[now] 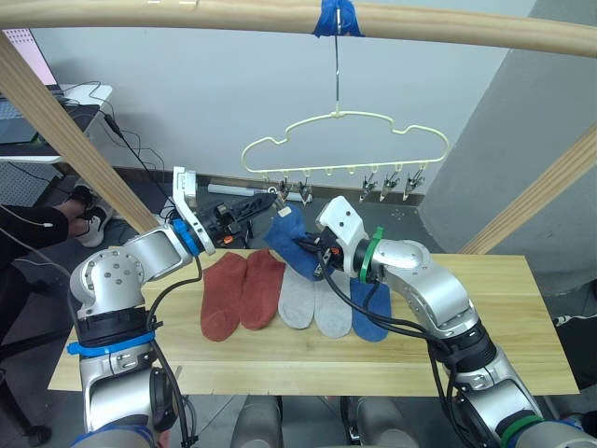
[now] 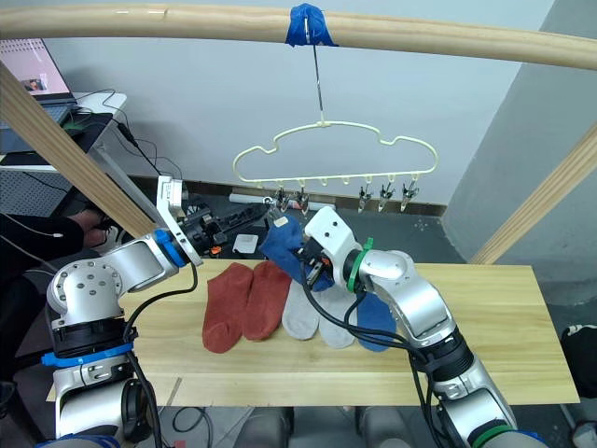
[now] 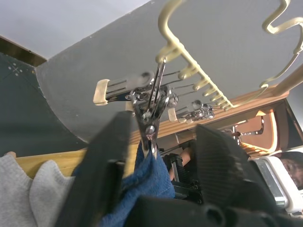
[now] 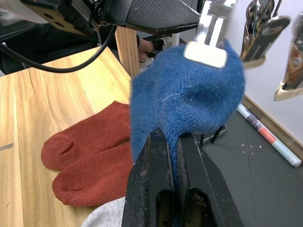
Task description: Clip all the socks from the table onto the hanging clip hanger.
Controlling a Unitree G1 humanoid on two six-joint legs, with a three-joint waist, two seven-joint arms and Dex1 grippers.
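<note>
Knit fabric, soft and light, makes up every sock in this task; expect each one to drape and fold under its own weight, with no stiffness to hold a shape.

Nearest, the right claw [image 4: 173, 189] is clamped on a blue sock [image 1: 288, 233], fingers pressed together over a bunched fold near one end. The free end rises toward the clips. Judged from this hold, a pinch on a doubled layer close to the cuff gives the surest grip, as a single layer could slip or stretch.

Beyond it, five socks lie flat on the light wooden surface [image 1: 522, 308]: two rust-red socks [image 1: 241, 291], two light grey socks [image 1: 312, 303] and a second blue sock [image 1: 371, 313], side by side and touching.

Farther on, the left claw [image 1: 271, 197] is at the leftmost metal clip [image 3: 152, 111], its fingers apart on either side of it; the raised blue sock's edge sits at that clip's jaws.

Farthest, the pale yellow clip hanger [image 1: 343, 138] hangs by its thin hook from a round wooden pole [image 1: 187, 13], under blue tape [image 1: 337, 17].

No brand, label text or writing is legible on any item.
</note>
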